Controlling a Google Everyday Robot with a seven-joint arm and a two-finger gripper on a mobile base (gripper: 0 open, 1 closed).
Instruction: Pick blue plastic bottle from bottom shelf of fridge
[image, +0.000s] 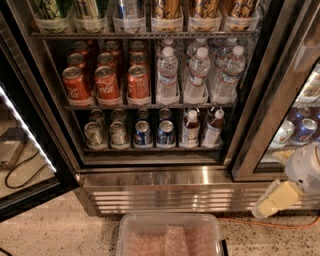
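Note:
The fridge (165, 192) stands in front of me with its left glass door swung open. On the bottom shelf (150, 148), two small bottles with white caps, dark contents and pale labels stand side by side at the right end: one blue plastic bottle (191, 129) and a second like it (214, 128). To their left stand blue cans (166, 133) and silver cans (94, 135). My gripper (272, 200), pale yellow on a white arm, hangs low at the right in front of the steel base panel. It is well right of and below the bottles and holds nothing.
Water bottles (198, 75) and red cola cans (106, 84) fill the middle shelf. A clear plastic bin (170, 235) sits on the floor below the fridge. The closed right door (280, 100) stands beside the opening. An orange cable (270, 223) runs along the floor.

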